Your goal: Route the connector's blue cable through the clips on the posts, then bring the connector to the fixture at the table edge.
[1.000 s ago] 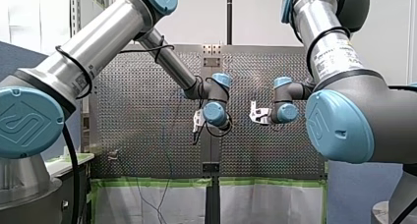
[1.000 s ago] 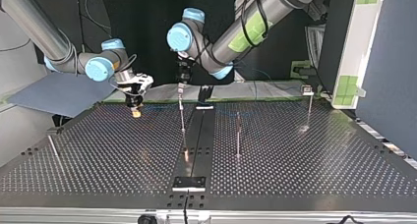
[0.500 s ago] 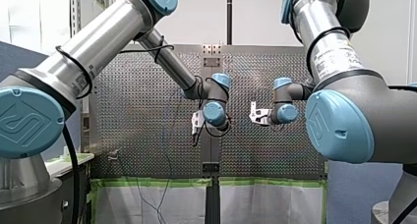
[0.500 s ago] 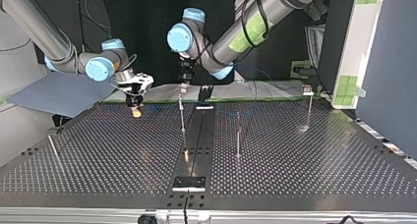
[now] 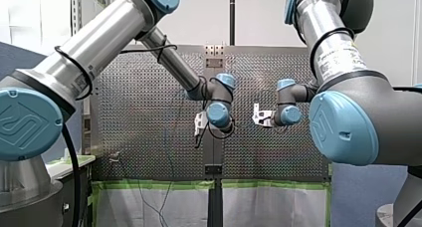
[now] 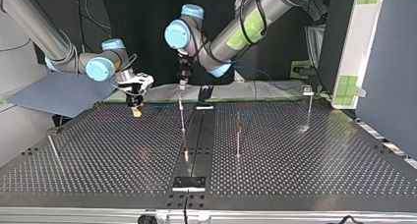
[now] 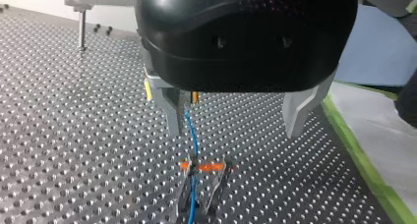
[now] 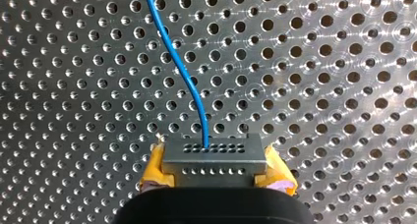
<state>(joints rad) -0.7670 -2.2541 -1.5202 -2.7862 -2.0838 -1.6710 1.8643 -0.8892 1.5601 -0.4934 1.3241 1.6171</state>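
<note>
My left gripper has lifted slightly, fingers spread, blue cable hanging beside one finger above the clip; my right gripper stays clamped on the connector by the top view's far-left edge of the table, bare plate nearer

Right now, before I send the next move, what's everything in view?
connector: one, grey, between my right gripper's yellow pads
blue cable: one, leaves connector, passes clip
clip: one, orange-tipped, below my left gripper
posts: three upright, metal, mid-table, top view
thin rod: one, metal, slanted, top view's left
fixture: one, black, near table edge, top view
table: one, silver, perforated
my left gripper: black, metal fingers open
my right gripper: shut on connector
</note>
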